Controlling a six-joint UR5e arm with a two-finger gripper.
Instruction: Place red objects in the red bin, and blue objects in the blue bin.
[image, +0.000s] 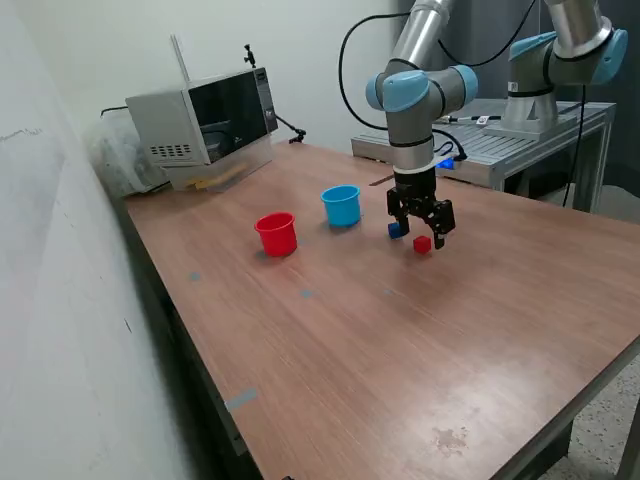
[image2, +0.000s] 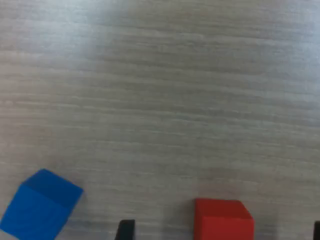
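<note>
Down at the tabletop, the gripper (image: 421, 232) hangs low with its two dark fingers spread apart and nothing held between the pads. In the wrist view one black fingertip (image2: 125, 230) shows at the frame edge, a second barely at the corner. A red cube (image2: 223, 219) sits on the wooden table (image2: 165, 100) within the span of the open jaws, about midway between the two fingers; whether it touches either cannot be told. It is a cube, so it has no long axis; its flat faces lie roughly square to the line between the fingers. A blue cube (image2: 41, 211) lies just outside the jaws, beyond the visible fingertip, turned so a corner points toward the gripper. Both cubes are small, plain and matte.

From the exterior view, the arm stands nearly vertical above the cubes, wrist straight down, grey links with light blue joint caps. The red cube (image: 422, 244) shows below the fingers, the blue cube (image: 398, 230) beside them.

Farther from the jaws, toward the exterior view's left, stands the light blue cup (image: 341, 205), upright and open-mouthed, and beyond it the red cup (image: 276, 234), also upright. A microwave (image: 203, 118) sits at the far table edge.
</note>
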